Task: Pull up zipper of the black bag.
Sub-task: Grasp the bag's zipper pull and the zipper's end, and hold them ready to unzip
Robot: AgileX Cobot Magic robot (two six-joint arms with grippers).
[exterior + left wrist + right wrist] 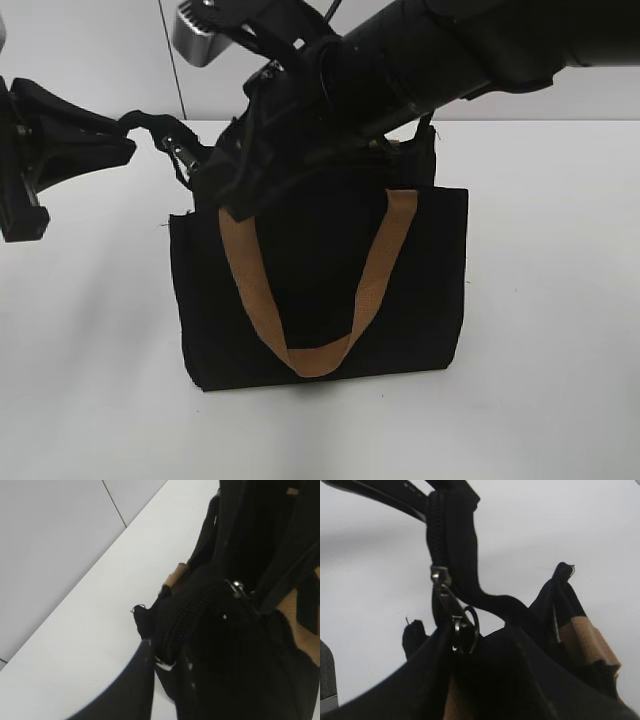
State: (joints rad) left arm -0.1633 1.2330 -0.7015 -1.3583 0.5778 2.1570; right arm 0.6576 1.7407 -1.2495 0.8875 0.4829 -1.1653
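Now my left gripper (128, 140) pinches the black zip tape's end, stretching it leftward off the black bag (320, 290) standing mid-table (540, 400). My right arm slants down from upper right; its part-shut gripper (235, 190) sits at the bag's top edge, beside the zipper (455, 615) pull.

White tabletop (560, 300); pale grey wall (90, 50) behind, thin dark seam.

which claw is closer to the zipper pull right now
Right. The right claw sits at the bag's top edge, right by the zipper pull. The left claw holds the zip tail farther out, left of the pull.
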